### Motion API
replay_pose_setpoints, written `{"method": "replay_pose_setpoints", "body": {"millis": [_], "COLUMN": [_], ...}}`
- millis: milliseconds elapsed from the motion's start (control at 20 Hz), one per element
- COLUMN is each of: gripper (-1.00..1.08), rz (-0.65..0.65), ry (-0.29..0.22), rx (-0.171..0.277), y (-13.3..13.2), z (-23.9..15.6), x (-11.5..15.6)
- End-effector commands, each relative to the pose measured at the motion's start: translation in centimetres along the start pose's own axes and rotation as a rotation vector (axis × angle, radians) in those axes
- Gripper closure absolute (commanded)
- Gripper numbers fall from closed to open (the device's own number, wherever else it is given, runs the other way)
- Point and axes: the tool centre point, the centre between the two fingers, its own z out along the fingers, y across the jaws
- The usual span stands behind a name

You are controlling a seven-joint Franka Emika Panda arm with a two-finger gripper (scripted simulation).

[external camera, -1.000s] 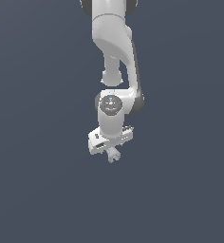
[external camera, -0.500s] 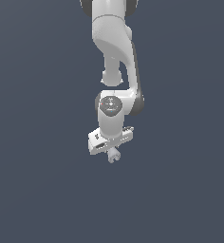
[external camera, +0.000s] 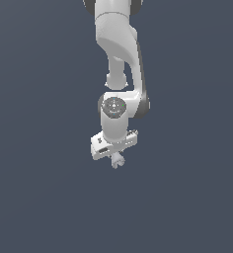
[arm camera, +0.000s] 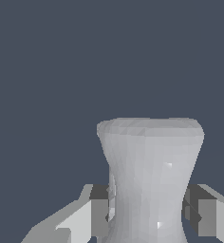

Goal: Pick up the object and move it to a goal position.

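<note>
The object [arm camera: 151,175] is a pale grey-white spool-like piece with a narrowed waist. In the wrist view it fills the space between the two fingers [arm camera: 98,209], which press on its waist from both sides. In the exterior view the white arm hangs down the middle, and the gripper [external camera: 117,160] is shut on the object [external camera: 117,162], a small pale lump that just shows below the hand. It is held above the dark grey floor.
A plain dark grey floor [external camera: 39,197] lies all around the arm in both views. No other objects, containers or edges show.
</note>
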Motion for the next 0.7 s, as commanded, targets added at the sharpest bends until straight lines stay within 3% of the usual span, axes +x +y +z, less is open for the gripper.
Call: {"method": "replay_pose_setpoints", "body": {"millis": [0,300,650], "gripper": [1.08,1.08,1.08], "rz": [0.000,0.000,0.000], "ry": [0.001,0.001,0.001], "rx": [-0.001,-0.001,-0.001], "y": [0.2,1.1,2.8], "z": [-0.9,-4.4,-11.1], "x": [-0.3,-1.6,-4.2]}}
